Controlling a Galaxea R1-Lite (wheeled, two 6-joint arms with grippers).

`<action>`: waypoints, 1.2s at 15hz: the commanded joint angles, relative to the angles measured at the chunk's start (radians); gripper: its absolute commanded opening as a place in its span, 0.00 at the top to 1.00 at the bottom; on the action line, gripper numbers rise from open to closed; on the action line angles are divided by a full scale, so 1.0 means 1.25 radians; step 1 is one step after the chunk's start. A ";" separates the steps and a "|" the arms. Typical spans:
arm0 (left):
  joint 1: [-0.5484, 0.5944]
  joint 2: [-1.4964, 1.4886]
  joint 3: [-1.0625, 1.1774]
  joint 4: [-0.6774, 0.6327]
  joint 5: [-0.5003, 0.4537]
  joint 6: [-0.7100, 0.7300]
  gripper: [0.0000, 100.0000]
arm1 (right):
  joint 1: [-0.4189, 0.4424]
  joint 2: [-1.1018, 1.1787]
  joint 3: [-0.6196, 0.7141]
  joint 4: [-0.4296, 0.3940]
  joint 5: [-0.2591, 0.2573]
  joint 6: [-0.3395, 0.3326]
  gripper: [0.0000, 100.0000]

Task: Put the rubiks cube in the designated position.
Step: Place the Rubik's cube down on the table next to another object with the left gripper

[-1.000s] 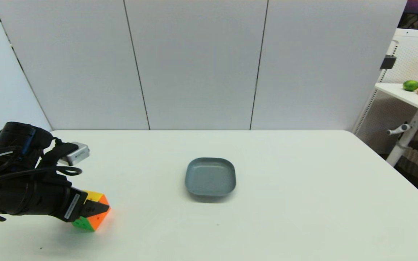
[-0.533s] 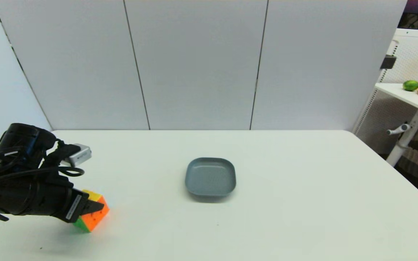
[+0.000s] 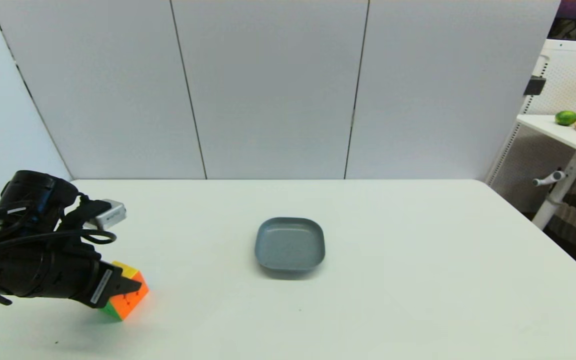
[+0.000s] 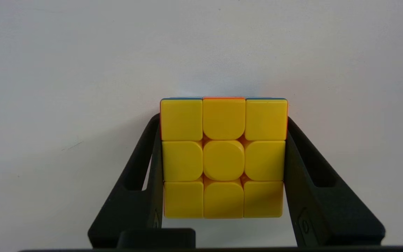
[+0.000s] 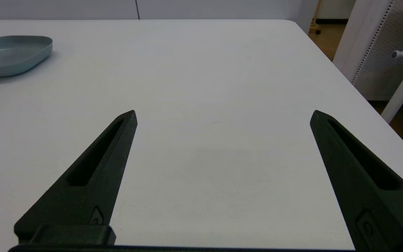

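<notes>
Head view: left gripper (image 3: 127,289) at the table's (image 3: 393,280) left side.
Grip: fingers (image 4: 145,175) closed on the cube (image 4: 223,157).
Dish (image 3: 290,244): well apart, to its right.
Right gripper (image 5: 222,115): wide apart, holding nothing.

A white tabletop (image 3: 418,280) with rounded far corners runs back to a wall of pale grey panels. A shallow grey dish (image 3: 290,244) with rounded corners sits flat on it near the middle, its hollow holding nothing. At the near left the rubiks cube (image 3: 127,296) appears tilted, a yellow, an orange and a green face showing; whether it touches the tabletop cannot be told. A few tiny dark specks mark the white surface
</notes>
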 commanded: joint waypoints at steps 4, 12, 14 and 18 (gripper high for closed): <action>-0.017 -0.096 -0.021 -0.228 -0.001 0.003 1.00 | 0.000 0.001 0.000 0.000 0.000 0.000 0.00; -0.130 -0.066 0.016 -0.348 -0.048 -0.001 1.00 | 0.000 0.001 0.001 0.000 0.000 0.000 0.00; -0.173 -0.017 -0.010 -0.350 -0.046 0.001 1.00 | 0.000 0.001 0.000 0.000 0.000 0.000 0.00; -0.225 0.075 -0.038 -0.398 -0.046 0.002 1.00 | 0.000 0.001 0.000 0.000 0.000 0.000 0.00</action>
